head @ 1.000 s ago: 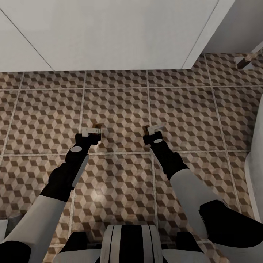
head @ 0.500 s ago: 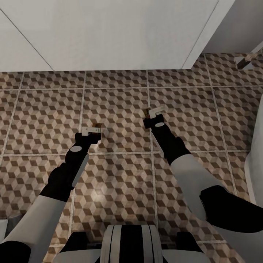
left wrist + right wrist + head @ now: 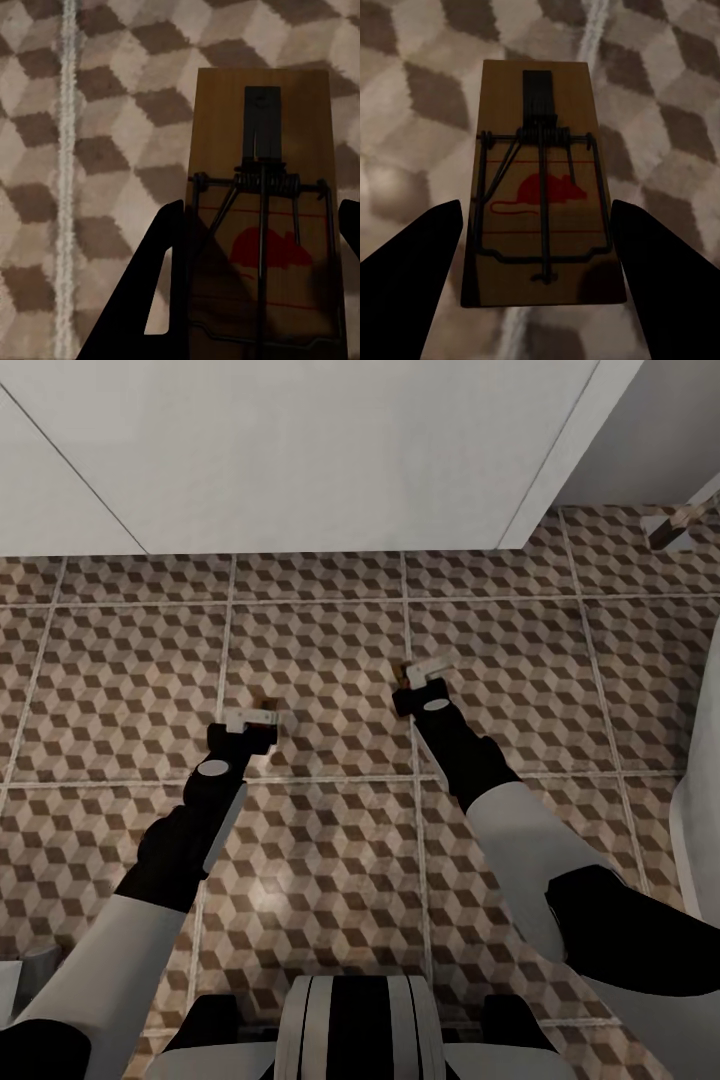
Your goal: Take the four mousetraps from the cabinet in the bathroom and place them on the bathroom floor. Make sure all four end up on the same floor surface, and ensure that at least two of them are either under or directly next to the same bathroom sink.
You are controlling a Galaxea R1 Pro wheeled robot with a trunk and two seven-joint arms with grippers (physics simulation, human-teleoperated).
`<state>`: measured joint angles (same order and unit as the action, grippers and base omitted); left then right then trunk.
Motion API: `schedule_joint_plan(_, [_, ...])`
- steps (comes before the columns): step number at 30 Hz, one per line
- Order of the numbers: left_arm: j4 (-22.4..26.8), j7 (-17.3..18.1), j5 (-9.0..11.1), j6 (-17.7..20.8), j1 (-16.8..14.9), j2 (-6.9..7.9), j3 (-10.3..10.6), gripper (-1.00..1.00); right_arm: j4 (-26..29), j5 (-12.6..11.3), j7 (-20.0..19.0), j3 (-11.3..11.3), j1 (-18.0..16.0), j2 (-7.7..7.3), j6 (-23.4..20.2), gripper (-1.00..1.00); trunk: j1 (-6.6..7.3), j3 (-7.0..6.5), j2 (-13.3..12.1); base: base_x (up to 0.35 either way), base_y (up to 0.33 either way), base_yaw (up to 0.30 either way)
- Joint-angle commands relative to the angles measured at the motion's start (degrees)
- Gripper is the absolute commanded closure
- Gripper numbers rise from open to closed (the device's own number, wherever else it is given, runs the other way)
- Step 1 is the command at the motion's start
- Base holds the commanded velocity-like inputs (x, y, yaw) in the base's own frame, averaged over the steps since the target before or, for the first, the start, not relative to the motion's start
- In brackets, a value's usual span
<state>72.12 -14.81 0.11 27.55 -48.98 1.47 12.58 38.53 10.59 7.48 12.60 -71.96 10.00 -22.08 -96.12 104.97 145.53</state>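
Two mousetraps are over the cube-patterned bathroom floor (image 3: 320, 840). One mousetrap (image 3: 262, 225), a brown board with dark wire and a red mark, sits between my left gripper's (image 3: 250, 720) fingers (image 3: 142, 300), which press its edges; in the head view this trap (image 3: 264, 712) pokes out beside the fingertips. The other mousetrap (image 3: 540, 195) is above a tile by a grout line. My right gripper (image 3: 428, 676) holds it between its fingers (image 3: 405, 277).
A broad white surface (image 3: 300, 450) runs along the far side of the tiles; I cannot tell whether it belongs to the sink. A white rounded fixture (image 3: 703, 760) stands at the right edge. A small wooden-legged item (image 3: 680, 520) sits at the far right.
My right arm has reached forward, away from the robot, taking its mousetrap farther along the tile. The left arm has stayed almost still.
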Motion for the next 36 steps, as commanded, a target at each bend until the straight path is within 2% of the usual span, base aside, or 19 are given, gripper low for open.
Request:
schedule_joint_plan(1, [-0.22, -0.53, -0.9, 0.37, -0.08, -0.27, 0.19, 1.0, -0.19, 0.4, 0.16, 0.14, -0.02, 0.0, -0.39, 1.0, 0.01, 0.03, 0.01, 0.0, 0.0, 0.0])
schedule_joint_plan(6, [-1.61, -0.63, -6.01, 0.41, -0.26, -1.75, 0.08, 1.0, -1.17, 0.38, 0.15, 0.19, -0.02, 0.0, -0.27, 1.0, 0.01, 0.03, 0.01, 0.0, 0.0, 0.0])
schedule_joint_plan(9, [-2.83, -0.65, -7.78, 0.4, -0.41, -2.0, 0.01, 1.0, -1.34, 0.32, 0.1, 0.22, -0.02, 0.0, -0.26, 1.0, 0.01, 0.03, 0.01, 0.0, 0.0, 0.0])
schedule_joint_plan(17, [-2.59, -0.66, -8.56, 0.12, -0.5, -1.99, -0.13, 1.0, -1.62, 0.31, 0.08, 0.31, -0.02, 0.0, -0.14, 1.0, 0.01, 0.03, 0.01, 0.0, 0.0, 0.0])
schedule_joint_plan(26, [1.04, -0.66, -8.63, 0.45, -0.58, -1.96, -0.49, 1.0, -3.2, 0.31, 0.01, 0.32, -0.02, 0.0, 0.69, 1.0, 0.01, 0.03, 0.01, 0.0, 0.0, 0.0])
schedule_joint_plan(27, [1.14, -0.66, -8.63, 0.84, -1.03, -1.97, -0.54, 1.0, -3.47, 0.31, 0.0, 0.32, -0.02, 0.0, 0.87, 1.0, 0.01, 0.03, 0.01, 0.0, 0.0, 0.0])
schedule_joint_plan(31, [-0.29, -0.66, -8.56, 8.55, -6.51, -2.0, -0.87, 1.0, -4.0, 0.31, 0.02, 0.32, -0.02, 0.0, 1.42, 1.0, 0.01, 0.03, 0.01, 0.0, 0.0, 0.0])
schedule_joint_plan(33, [-3.41, -0.69, -8.51, 10.53, -9.58, -2.02, -1.29, 1.0, -4.04, 0.31, 0.01, 0.32, -0.02, 0.0, 1.47, 1.0, 0.01, 0.03, 0.01, 0.0, 0.0, 0.0])
schedule_joint_plan(36, [-10.03, -0.73, -8.47, 11.55, -14.26, -2.1, -1.56, 1.0, -4.07, 0.31, 0.05, 0.32, -0.02, 0.0, 1.5, 1.0, 0.01, 0.03, 0.01, 0.0, 0.0, 0.0])
